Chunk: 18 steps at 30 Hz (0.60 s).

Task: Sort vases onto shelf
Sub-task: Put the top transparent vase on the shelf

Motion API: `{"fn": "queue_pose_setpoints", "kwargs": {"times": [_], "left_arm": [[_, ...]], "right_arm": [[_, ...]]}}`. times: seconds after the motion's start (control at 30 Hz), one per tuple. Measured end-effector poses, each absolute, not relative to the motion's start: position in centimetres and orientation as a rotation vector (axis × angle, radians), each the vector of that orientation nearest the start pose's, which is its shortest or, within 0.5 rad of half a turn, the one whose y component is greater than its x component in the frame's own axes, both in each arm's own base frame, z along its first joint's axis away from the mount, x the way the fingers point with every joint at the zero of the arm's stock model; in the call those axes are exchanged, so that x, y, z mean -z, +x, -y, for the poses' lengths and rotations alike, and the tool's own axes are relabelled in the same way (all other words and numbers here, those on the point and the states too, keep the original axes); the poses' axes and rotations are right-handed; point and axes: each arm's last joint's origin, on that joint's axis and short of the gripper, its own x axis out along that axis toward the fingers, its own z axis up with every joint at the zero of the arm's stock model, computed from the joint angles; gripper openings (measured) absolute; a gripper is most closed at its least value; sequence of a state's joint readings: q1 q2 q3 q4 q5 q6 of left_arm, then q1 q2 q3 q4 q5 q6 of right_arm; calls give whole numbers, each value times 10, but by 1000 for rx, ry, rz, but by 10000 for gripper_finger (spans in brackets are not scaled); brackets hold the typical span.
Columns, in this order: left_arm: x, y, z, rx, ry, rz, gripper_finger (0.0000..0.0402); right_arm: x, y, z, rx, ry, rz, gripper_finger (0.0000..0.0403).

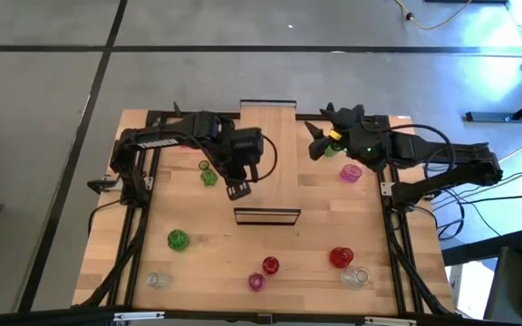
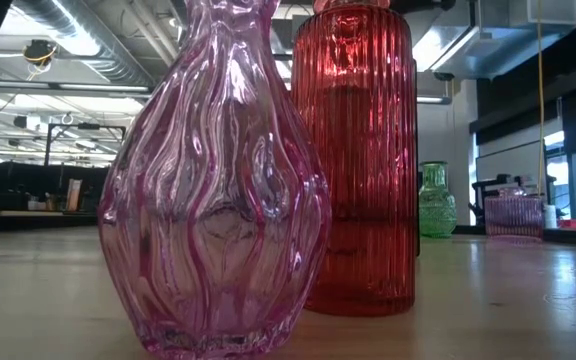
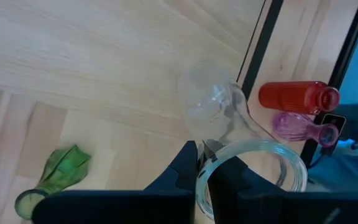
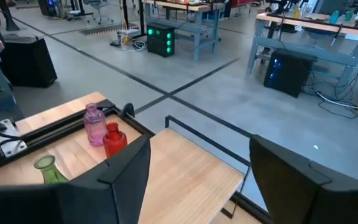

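Observation:
My left gripper (image 1: 238, 187) hangs by the left edge of the shelf (image 1: 270, 127), a light-wood plank box in the table's middle, shut on a clear vase (image 3: 210, 102). My right gripper (image 1: 319, 145) stands open above the table, right of the shelf's far part, holding nothing (image 4: 197, 180). Other vases stand on the table: two green (image 1: 208, 174) (image 1: 178, 239), a pink one (image 1: 351, 172), and red (image 1: 270, 265) (image 1: 340, 257), pink (image 1: 256, 282) and clear (image 1: 358, 277) ones near the front. The low view shows no gripper. My left gripper holds the clear vase by the rim of its mouth (image 3: 201, 171). One finger (image 3: 229, 183) stands inside the mouth and the other (image 3: 185, 171) outside. The fingers come from above, pointing steeply down. The vase hangs below them, body lowest, clear of the wood.
Another clear vase (image 1: 157, 281) stands at the near left corner. A green thing (image 1: 333, 141) sits under the right gripper. Dark frames (image 1: 266, 215) close the shelf's ends. In the low view a pink vase (image 2: 213, 180) and a red one (image 2: 353, 160) fill the foreground.

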<state>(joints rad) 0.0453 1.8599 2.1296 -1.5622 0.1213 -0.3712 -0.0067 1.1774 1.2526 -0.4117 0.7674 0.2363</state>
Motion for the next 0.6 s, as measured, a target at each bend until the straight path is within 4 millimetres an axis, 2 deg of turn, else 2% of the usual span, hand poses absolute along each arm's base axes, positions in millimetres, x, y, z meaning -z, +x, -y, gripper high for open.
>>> {"fn": "queue_pose_setpoints", "kwargs": {"times": [0.4,0.6], "left_arm": [[-408,319,-17,-260,-465,-1222,10],[-405,322,-9,-232,-460,-1233,10]], "right_arm": [[-396,241,21,779,142,-221,253],[-396,241,21,778,142,-221,253]]}}
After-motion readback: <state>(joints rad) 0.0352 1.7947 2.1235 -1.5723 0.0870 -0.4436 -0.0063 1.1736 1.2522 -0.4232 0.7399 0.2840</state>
